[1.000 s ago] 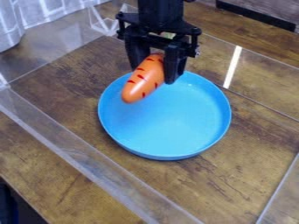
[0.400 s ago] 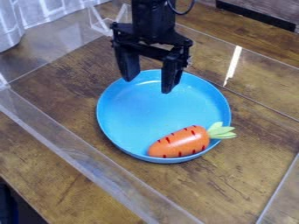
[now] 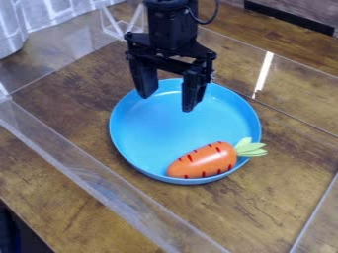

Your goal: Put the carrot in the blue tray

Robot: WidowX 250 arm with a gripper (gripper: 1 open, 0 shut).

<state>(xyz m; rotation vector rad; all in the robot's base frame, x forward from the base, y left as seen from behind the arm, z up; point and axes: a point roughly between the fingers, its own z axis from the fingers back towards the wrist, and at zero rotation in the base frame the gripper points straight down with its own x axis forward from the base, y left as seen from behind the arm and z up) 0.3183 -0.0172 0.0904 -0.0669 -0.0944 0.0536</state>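
The carrot is orange with dark stripes and a light green top. It lies on its side inside the blue tray, near the tray's front right rim, leaves pointing right. My black gripper hangs over the tray's back left part, pointing down. Its fingers are spread wide with nothing between them. The carrot is well apart from the gripper.
The tray sits on a dark wooden tabletop. A clear plastic barrier runs along the front left. Crumpled cloth lies at the back left corner.
A second ago the carrot was held between the fingers above the tray. It was let go and now lies in the tray, and the fingers stand open.
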